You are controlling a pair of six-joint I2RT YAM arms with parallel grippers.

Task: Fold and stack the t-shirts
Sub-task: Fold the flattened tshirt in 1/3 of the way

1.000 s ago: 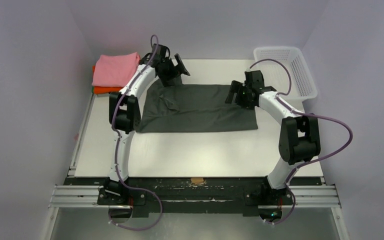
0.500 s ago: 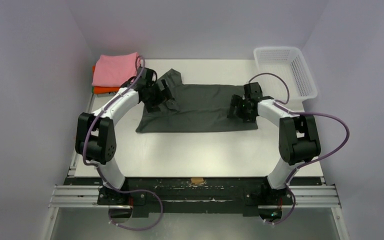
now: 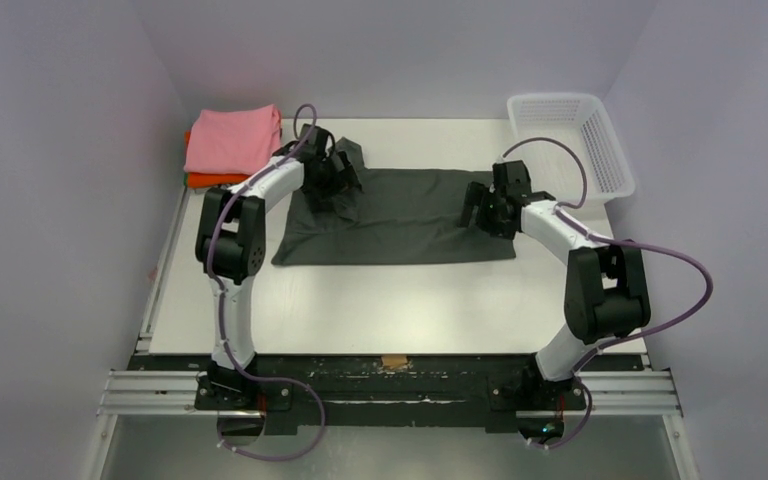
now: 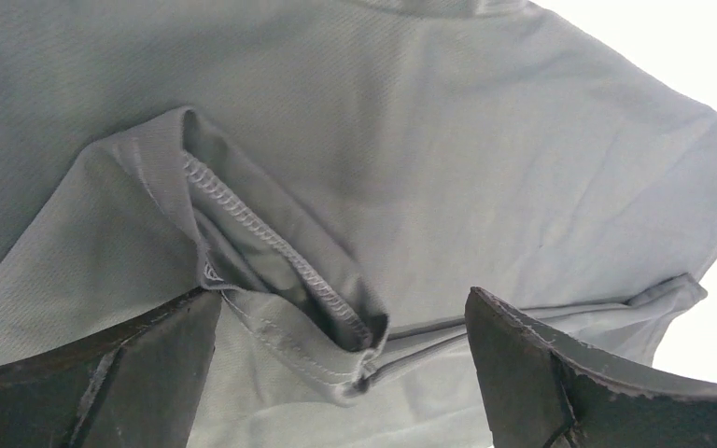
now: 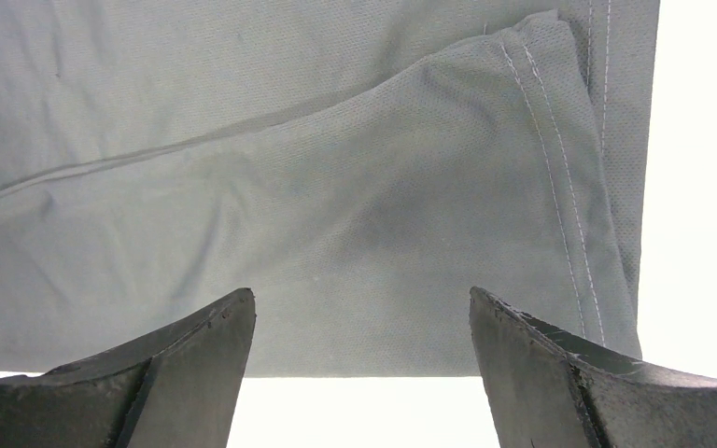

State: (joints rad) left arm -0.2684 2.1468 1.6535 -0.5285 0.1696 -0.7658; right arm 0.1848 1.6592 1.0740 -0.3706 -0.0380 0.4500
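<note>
Plainly soft and light, the charcoal t-shirt [image 3: 400, 215] lies at the centre of the bench [image 3: 400, 300] in the top view, flattened into a broad band. It is limp knit cloth: it will sag, drag and crease if pulled by one point. It is probably best taken by a pinch at an edge or corner at each end, so both ends lift together.

Its long axis runs left to right across the frame. The sleeve [image 4: 280, 271] end points to the upper left, where cloth is bunched and turned over. The stitched hem [image 5: 583, 187] closes the right end.

The left gripper [image 3: 335, 170] hangs over that bunched sleeve, its fingers [image 4: 103, 373] spread wide and holding nothing. The right gripper [image 3: 480, 205] is over the hem end near the lower edge, its fingers [image 5: 149, 373] also wide apart and empty. Whether either set touches the cloth I cannot tell.

The pink t-shirt [image 3: 230, 138] sits folded on the orange t-shirt [image 3: 200, 180] in the upper left. The basket [image 3: 556, 97] stands in the upper right.
</note>
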